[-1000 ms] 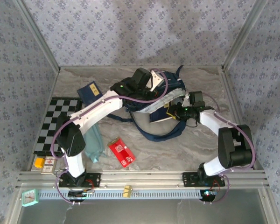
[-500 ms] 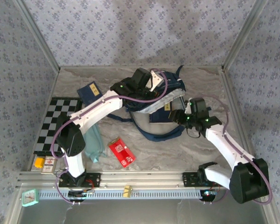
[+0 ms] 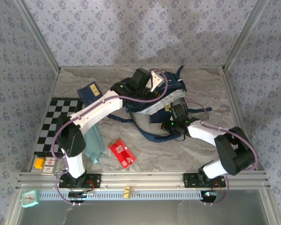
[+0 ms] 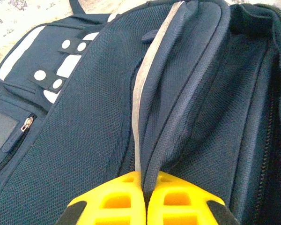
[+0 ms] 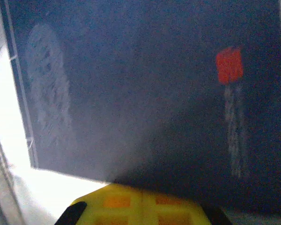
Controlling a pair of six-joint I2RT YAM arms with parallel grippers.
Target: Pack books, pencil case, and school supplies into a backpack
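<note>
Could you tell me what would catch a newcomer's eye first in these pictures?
The big navy backpack stands out in the middle of the table, its opening edge pinched by the left gripper. At its near side the shut right gripper faces a dark navy book. A bright red packet lies near the front edge.

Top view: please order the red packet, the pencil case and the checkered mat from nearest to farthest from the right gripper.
Measured from the right gripper:
1. Red packet, front centre of the table.
2. Pencil case, further left.
3. Checkered mat, at the far left edge.
</note>
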